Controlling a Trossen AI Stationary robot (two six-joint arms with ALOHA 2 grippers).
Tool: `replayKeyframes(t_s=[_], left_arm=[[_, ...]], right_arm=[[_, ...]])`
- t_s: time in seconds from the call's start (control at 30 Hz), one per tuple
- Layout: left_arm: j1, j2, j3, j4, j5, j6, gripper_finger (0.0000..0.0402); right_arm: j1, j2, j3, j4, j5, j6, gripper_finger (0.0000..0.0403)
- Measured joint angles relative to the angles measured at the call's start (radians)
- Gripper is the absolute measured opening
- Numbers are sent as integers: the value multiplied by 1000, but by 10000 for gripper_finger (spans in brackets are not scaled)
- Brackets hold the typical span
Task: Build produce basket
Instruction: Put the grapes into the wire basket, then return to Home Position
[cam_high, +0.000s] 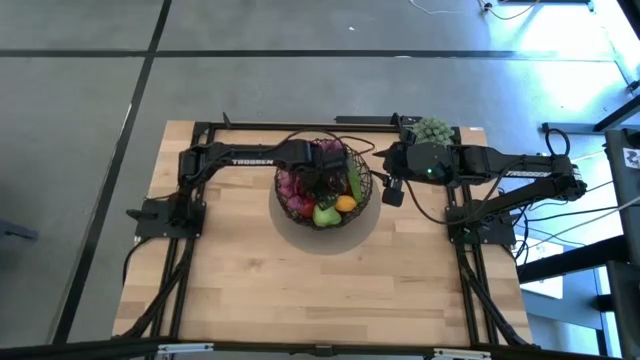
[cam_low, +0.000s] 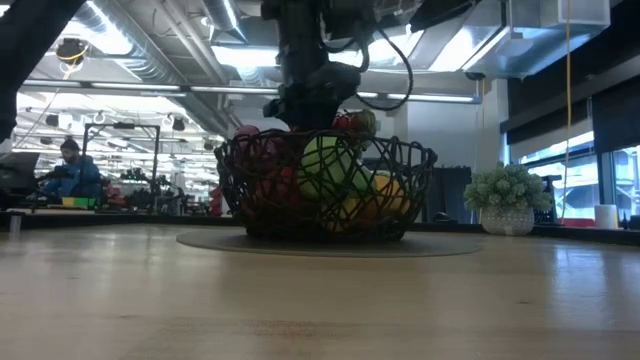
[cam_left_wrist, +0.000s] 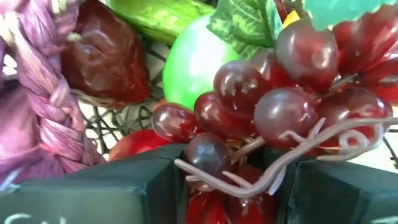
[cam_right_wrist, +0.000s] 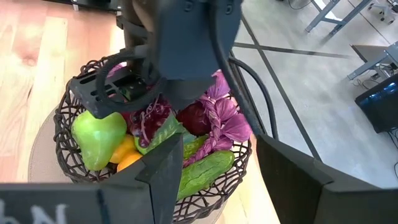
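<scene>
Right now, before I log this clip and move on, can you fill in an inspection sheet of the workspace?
Surface: wooden table, basket on a round mat.
Job's things: wire basket holds grapes, green apple, cucumber, other produce.
Clutter: potted plant at far right corner.
Grippers: left gripper down in the basket, jaws around the grape bunch; right gripper beside the basket, jaws open, empty.
Cables: black leads along the right arm.
Surroundings: person seated in the background.
</scene>
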Motion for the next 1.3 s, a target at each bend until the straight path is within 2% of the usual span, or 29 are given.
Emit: replayKeyframes(t_s=[0.2, 0.27, 0.53, 0.73, 0.83, 0.97, 1.17, 1.3], left_arm=[[17, -16, 0, -4, 130, -43, 123], [16, -32, 1, 2, 145, -38, 124], [17, -74, 1, -30, 141, 54, 124], [23, -74, 1, -51, 172, 56, 124], [35, -74, 1, -82, 148, -16, 124], [37, -81, 1, -76, 202, 27, 124], [31, -136, 0, -64, 120, 15, 124], [16, -194, 0, -52, 114, 53, 124]], right_arm=[[0, 0, 0, 0, 0, 0, 207], [0, 0, 0, 0, 0, 1, 207], [0, 0, 0, 0, 0, 1, 207], [0, 0, 0, 0, -1, 1, 207], [0, 0, 0, 0, -1, 1, 207], [0, 0, 0, 0, -1, 1, 207], [0, -3, 6, 0, -2, 4, 207], [3, -35, 39, 2, -4, 5, 207]])
